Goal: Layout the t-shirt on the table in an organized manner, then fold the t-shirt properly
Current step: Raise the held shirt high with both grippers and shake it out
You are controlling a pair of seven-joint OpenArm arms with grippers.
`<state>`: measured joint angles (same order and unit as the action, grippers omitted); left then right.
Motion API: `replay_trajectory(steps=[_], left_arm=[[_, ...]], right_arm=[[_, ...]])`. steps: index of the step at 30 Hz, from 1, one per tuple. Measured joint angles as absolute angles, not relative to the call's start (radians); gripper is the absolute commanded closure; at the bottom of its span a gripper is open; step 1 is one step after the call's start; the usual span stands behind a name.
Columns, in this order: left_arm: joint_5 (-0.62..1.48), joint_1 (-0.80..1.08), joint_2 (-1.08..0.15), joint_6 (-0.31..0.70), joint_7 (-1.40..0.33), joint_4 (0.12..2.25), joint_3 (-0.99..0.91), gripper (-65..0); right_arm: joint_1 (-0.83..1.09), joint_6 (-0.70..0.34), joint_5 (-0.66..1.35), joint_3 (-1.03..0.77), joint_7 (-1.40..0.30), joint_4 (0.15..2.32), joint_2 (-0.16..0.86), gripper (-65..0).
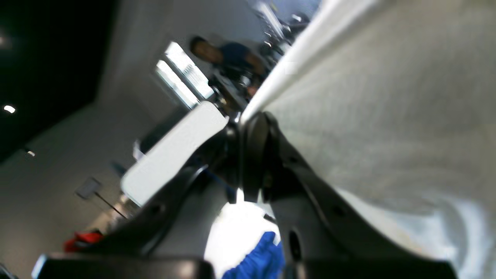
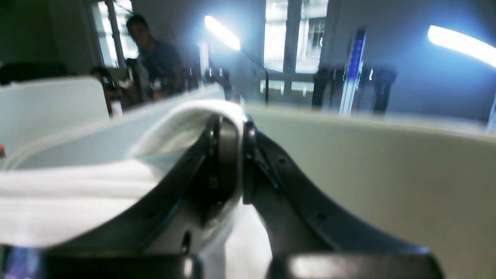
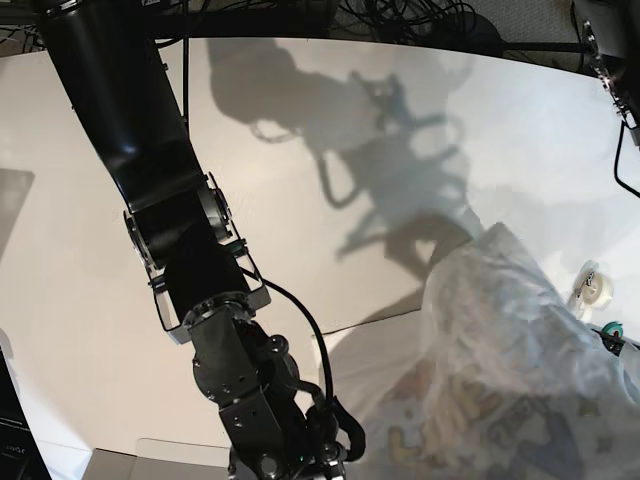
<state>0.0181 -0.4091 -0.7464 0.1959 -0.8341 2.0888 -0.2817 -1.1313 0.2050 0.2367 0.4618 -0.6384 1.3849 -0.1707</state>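
Pinching t-shirt point(image 2: 186, 120) edge between both arms' closed jaws.

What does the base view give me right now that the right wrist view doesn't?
Only the base view shows the printed side of the t-shirt hanging above the table, with the arms' shadows across the tabletop and the right arm's links. Only the right wrist view shows the right gripper shut on a fold of white fabric, plus people and windows blurred behind. Both show the t-shirt.
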Motion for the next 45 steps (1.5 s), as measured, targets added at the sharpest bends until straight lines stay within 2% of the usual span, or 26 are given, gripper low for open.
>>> replay_trajectory(steps=[3,7,12,18,20,26,33,36,40,45], left_arm=[[0.033,-0.282,-0.734,0.203,-0.833,2.089,-0.333,-0.4],[0.038,-0.070,-0.652,0.215,-0.833,2.078,-0.371,-0.3],[0.036,0.041,-0.578,0.212,-0.776,2.080,-0.404,-0.3],[0.035,0.029,-0.556,0.211,-0.764,2.082,-0.408,-0.3],[0.035,-0.035,-0.560,0.216,-0.773,2.081,-0.409,-0.3],[0.024,-0.264,-0.694,0.208,-0.751,2.095,-0.495,-0.3],[0.050,-0.461,-0.826,0.229,-0.755,2.094,-0.490,-0.3],[0.033,-0.431,-0.833,0.216,-0.757,2.099,-0.491,-0.3],[0.036,-0.220,-0.825,0.210,-0.755,2.098,-0.499,-0.3],[0.027,-0.096,-0.642,0.209,-0.751,2.096,-0.496,-0.2]], right_arm=[[-0.986,0.199,0.244,0.466,-0.653,1.381,-0.173,0.0],[-0.786,0.190,0.248,0.467,-0.676,1.369,-0.170,0.0],[-0.773,0.193,0.247,0.467,-0.675,1.361,-0.165,0.0],[-0.894,0.190,0.252,0.467,-0.679,1.363,-0.167,0.0],[-0.950,0.190,0.263,0.469,-0.669,1.364,-0.166,0.0],[-1.092,0.181,0.246,0.517,-0.464,1.398,-0.175,0.0],[-1.105,0.175,0.246,0.518,-0.430,1.397,-0.173,0.0],[-1.090,0.176,0.242,0.518,-0.421,1.397,-0.179,0.0],[-1.038,0.176,0.242,0.518,-0.422,1.376,-0.169,0.0],[-1.036,0.176,0.239,0.518,-0.427,1.275,-0.176,0.0]])
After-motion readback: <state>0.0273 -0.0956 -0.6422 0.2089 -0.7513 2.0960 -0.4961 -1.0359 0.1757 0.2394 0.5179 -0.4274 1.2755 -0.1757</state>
